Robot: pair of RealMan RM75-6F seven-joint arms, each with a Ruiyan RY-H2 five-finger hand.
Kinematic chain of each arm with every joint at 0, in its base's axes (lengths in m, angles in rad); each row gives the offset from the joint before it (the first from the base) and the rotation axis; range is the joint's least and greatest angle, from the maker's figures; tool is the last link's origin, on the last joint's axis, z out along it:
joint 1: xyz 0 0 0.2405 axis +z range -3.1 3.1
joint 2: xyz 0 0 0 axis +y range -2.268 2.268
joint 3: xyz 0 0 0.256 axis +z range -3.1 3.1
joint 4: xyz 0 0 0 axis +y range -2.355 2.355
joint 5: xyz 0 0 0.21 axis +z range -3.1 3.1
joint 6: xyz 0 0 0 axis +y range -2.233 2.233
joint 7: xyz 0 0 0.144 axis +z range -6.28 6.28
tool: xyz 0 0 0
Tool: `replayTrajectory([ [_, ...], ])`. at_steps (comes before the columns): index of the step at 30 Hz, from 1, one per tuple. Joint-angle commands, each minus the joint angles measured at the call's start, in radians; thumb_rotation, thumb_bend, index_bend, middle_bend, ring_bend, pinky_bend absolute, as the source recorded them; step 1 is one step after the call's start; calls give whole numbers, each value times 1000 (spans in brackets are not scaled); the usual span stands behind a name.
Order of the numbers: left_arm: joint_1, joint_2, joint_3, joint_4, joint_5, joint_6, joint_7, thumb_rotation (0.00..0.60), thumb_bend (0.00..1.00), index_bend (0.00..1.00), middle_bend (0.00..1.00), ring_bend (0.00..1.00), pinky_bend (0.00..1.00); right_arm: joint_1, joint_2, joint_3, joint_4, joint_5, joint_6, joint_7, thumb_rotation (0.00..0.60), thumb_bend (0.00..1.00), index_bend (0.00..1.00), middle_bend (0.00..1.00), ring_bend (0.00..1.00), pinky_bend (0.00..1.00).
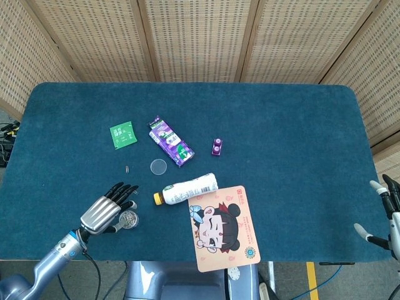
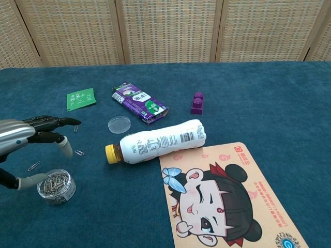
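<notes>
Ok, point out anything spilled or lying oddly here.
A few paper clips lie loose on the cloth beside the open jar of clips, near the left hand. The bottle lies on its side.

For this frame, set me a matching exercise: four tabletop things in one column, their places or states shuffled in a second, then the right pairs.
Things:
1. white plastic bottle with yellow cap
2. clear round tub of paper clips
3. small purple block
4. flat green packet

Places or states:
A. next to the left robot hand
B. lying on its side
C. far left, beyond the clear round lid
D. right of the purple carton

Pairs: 1-B, 2-A, 3-D, 4-C
</notes>
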Motion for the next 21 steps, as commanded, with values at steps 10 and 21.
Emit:
replayTrajectory([
  [10, 124, 188, -88, -154, -167, 189, -58, 600, 16, 0, 0, 0, 0, 1, 0, 0, 0, 1, -2, 0, 600, 0, 120, 0, 0, 0],
  [21, 321, 390, -51, -272, -248, 345, -108, 600, 0, 0, 0, 0, 0, -1, -6, -4, 0, -3, 0, -21, 600, 0, 120, 0, 0, 0],
])
